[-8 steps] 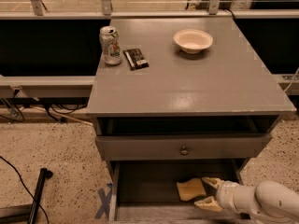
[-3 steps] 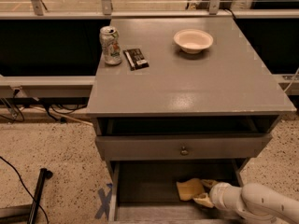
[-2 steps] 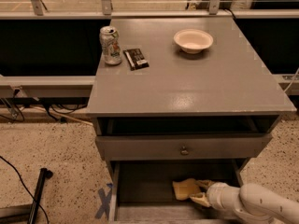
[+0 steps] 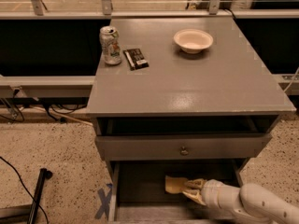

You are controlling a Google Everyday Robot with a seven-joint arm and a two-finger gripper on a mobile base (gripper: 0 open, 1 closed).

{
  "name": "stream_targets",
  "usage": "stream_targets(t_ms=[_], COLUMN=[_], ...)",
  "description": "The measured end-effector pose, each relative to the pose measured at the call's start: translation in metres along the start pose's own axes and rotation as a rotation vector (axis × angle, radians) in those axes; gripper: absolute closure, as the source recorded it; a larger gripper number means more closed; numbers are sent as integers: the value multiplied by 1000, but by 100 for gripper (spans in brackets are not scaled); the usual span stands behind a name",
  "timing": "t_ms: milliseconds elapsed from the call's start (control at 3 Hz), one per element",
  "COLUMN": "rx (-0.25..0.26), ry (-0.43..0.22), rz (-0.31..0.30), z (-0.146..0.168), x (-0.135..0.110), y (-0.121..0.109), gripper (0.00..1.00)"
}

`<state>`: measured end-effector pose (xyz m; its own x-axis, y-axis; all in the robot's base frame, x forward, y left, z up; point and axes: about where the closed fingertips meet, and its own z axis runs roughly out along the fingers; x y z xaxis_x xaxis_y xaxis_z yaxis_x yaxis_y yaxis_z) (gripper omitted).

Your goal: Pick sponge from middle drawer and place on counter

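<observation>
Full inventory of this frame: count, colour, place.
counter: 1, grey, cabinet top
can: 1, silvery, upright, counter's far left
packet: 1, dark, flat beside the can
bowl: 1, cream, counter's far side, right of packet
drawer front: 1, grey, metal knob, shut, below counter
middle drawer: 1, grey, pulled open at bottom
sponge: 1, pale yellow, on that drawer's floor
pole: 1, black, floor at left
tape cross: 1, blue, floor beside open drawer
gripper: 1, cream, inside the drawer, at sponge's right edge
arm: 1, white, entering from lower right
</observation>
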<state>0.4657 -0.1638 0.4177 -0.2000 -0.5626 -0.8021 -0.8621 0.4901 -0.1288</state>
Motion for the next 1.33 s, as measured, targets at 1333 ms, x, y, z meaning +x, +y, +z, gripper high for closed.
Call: stream_targets(t_ms=[1333], rx=[-30], ry=[-351], rz=[-229], z=[-151], x=[-107], y=[43], gripper=[100])
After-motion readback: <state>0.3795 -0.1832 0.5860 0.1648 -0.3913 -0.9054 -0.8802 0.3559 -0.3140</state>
